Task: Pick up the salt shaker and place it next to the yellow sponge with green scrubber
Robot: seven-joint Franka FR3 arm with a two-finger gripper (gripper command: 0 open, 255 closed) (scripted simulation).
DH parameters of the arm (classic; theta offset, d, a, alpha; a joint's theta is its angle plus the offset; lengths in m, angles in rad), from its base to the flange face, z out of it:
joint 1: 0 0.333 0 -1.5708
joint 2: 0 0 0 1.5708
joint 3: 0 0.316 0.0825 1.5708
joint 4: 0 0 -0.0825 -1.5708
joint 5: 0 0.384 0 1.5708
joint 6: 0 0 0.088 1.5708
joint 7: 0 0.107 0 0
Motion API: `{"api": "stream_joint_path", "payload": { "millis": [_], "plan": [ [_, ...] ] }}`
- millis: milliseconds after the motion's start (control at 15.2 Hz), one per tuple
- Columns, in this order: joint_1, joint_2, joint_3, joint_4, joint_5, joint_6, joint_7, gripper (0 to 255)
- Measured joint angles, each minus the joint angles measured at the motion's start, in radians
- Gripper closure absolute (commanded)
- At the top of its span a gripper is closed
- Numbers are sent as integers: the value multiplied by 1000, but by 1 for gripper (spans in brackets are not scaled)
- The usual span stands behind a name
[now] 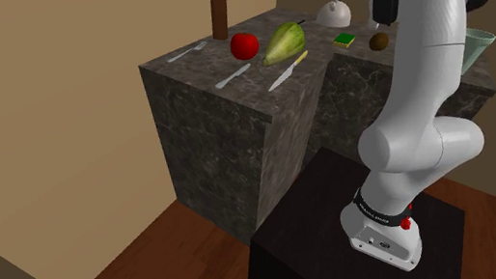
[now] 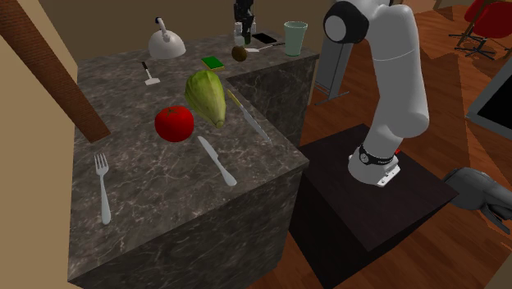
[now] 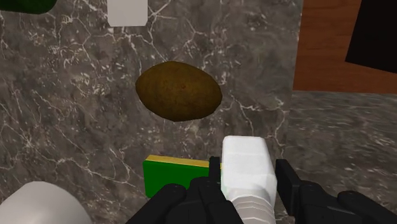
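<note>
The claw (image 3: 249, 172) is clenching its two black fingers (image 3: 287, 181) on the white salt shaker (image 3: 245, 156), which is showing above the dark marbled desk (image 3: 76, 108), just beside the yellow sponge with green scrubber (image 3: 170, 175); whether it is touching the desk I cannot tell. A brown kiwi (image 3: 179, 90) is lying a little beyond them. Farther along the desk, a white kettle (image 2: 166, 41), a pale green cup (image 2: 295, 37), a red tomato (image 2: 174, 123) and a green cabbage (image 2: 205, 97) are sitting, and a fork (image 2: 102, 189) is lying near the far end.

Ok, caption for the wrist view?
The gripper clasps the white salt shaker beside the green-and-yellow sponge, brown oval fruit beyond on the marbled counter.
</note>
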Motion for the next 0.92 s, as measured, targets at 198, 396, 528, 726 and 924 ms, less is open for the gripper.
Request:
{"api": "stream_joint_path", "payload": {
  "millis": [198, 396, 528, 726, 924],
  "plan": [
    [20, -14, -2, -64, -7, 49, -5, 255],
    [36, -25, -4, -122, -11, 95, -10, 255],
    [41, -24, -3, -152, -10, 124, -15, 255],
    [51, -30, -3, -197, -11, 163, -20, 255],
    [64, -35, -2, -248, -11, 207, -24, 255]
  ]
}}
